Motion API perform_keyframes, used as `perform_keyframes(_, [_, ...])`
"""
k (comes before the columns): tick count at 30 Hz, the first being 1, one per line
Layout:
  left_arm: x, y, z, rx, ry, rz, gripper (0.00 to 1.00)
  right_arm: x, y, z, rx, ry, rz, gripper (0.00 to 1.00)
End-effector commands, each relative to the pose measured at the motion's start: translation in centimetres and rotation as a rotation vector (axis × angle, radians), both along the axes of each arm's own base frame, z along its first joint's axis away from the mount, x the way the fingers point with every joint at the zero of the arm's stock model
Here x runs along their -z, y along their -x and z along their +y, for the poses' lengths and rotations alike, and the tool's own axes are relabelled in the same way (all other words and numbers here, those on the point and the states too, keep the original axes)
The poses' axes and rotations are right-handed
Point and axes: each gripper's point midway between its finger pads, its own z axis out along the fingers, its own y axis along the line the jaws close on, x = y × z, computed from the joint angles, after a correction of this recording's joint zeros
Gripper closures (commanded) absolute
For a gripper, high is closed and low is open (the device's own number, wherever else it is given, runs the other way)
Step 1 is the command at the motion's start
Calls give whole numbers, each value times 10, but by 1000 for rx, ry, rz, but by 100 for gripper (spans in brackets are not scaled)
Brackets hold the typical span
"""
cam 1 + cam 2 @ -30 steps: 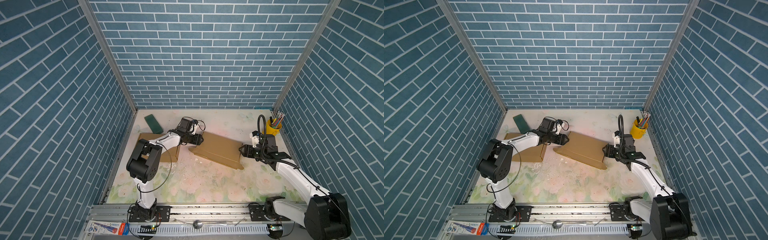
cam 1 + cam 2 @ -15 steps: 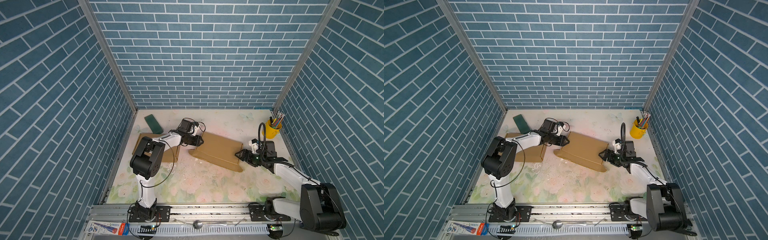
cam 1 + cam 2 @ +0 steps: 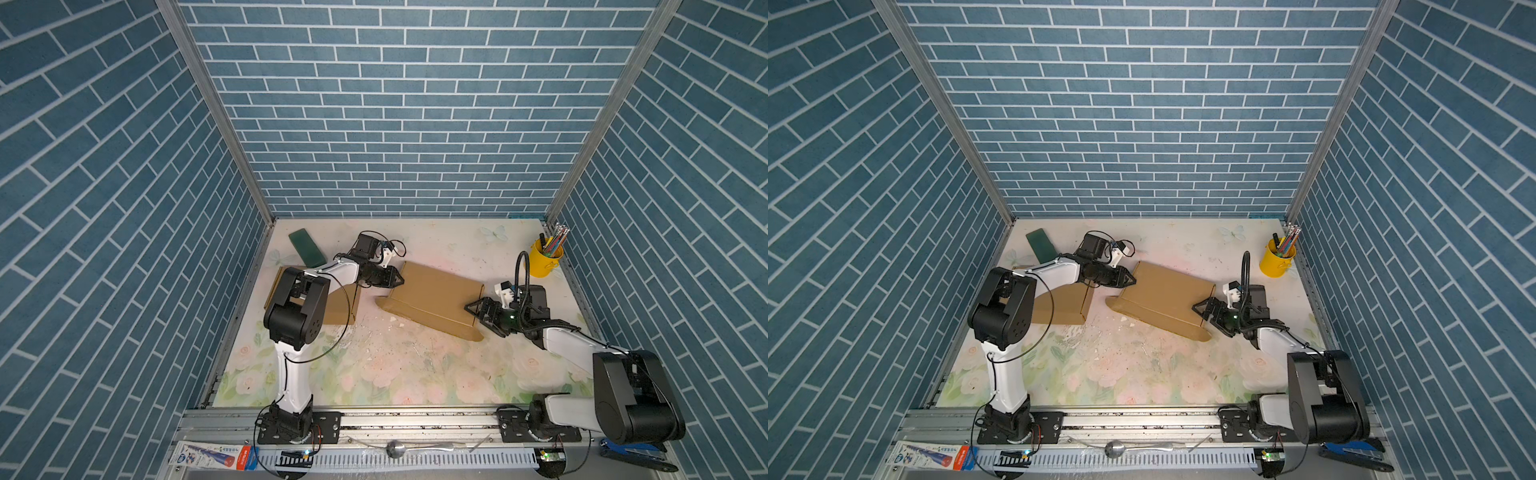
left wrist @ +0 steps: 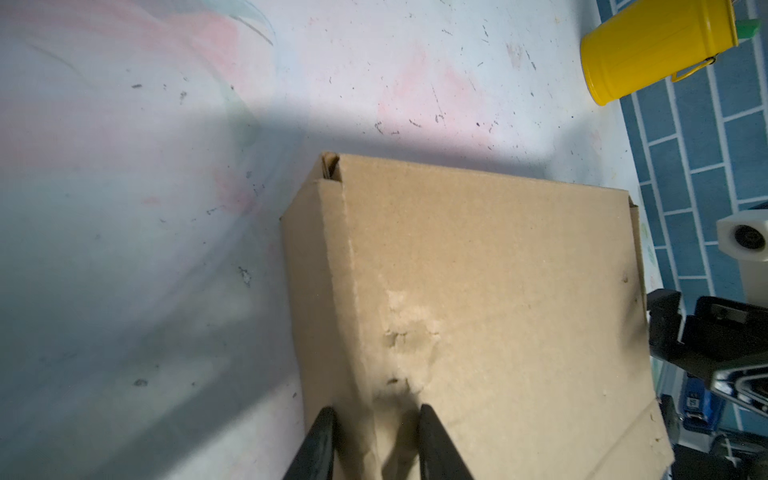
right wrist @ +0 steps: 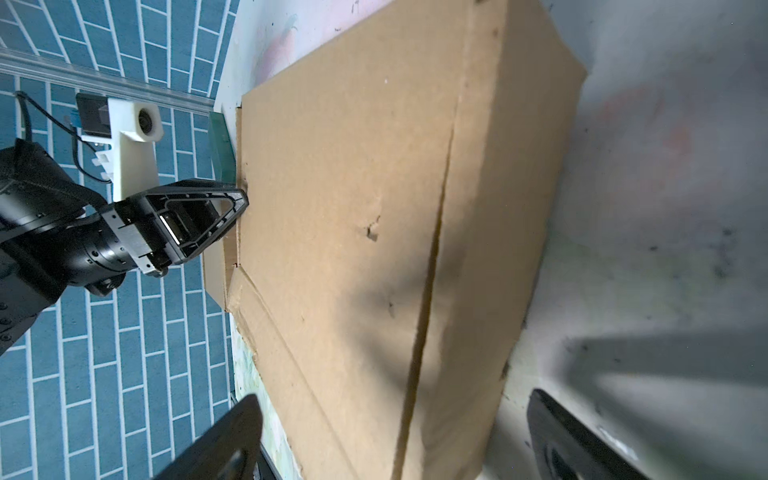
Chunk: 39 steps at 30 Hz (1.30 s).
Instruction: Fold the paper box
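1. As the paper box (image 3: pixel 432 301) lies almost flat near the middle of the table (image 3: pixel 415 374), between the two arms, it can slide easily. A push from one side only would turn it.
2. The left gripper (image 3: pixel 397 280) is at the box's left edge, its jaws narrow, with cardboard between them. Whether it really clamps, I cannot tell. With a shallow hold, the edge may slip out or tear.
3. The right gripper (image 3: pixel 478 316) is spread wide at the opposite edge and holds nothing. If it closes too low, it could scrape the table.
4. Only the left wrist view shows the scuffed patch (image 4: pixel 409 332) near the fingers (image 4: pixel 320 444). The right wrist view shows the long crease (image 5: pixel 436 249) — in both top views it shows as a thin line.
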Motion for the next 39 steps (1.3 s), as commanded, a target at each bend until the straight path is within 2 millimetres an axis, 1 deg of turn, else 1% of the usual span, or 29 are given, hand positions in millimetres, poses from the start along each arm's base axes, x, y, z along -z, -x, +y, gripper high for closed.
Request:
perform_keyframes(1, [72,33,44,-47,-180,231,70,4,3,2,4,-36,30,1])
perform_keyframes(9, [82,37,54,-50,-182,304,76,11,6,5,-3,-53,61,1])
perform_keyframes(17, [88,37,59,-59,-194,316,76,15,3,16,-13,-126,65,1])
perform_keyframes(22, [87,36,60,-63,-194,310,75,19,-1,30,-27,-143,64,5])
perform_keyframes(25, [87,35,59,-70,-188,309,73,18,-7,34,-12,-161,56,8])
perform_keyframes(28, [83,32,56,-79,-165,302,69,13,-14,35,13,-192,40,13])
perform_keyframes(30, [74,27,49,-92,-119,288,63,10,-17,34,27,-202,33,17])
perform_keyframes(33, [51,16,39,-120,-35,253,53,3,-19,34,46,-212,27,21])
perform_keyframes(36, [21,9,31,-145,47,204,48,-2,-22,32,76,-222,29,26])
perform_keyframes(39, [-5,5,33,-170,75,152,45,-5,-24,32,90,-242,47,29])
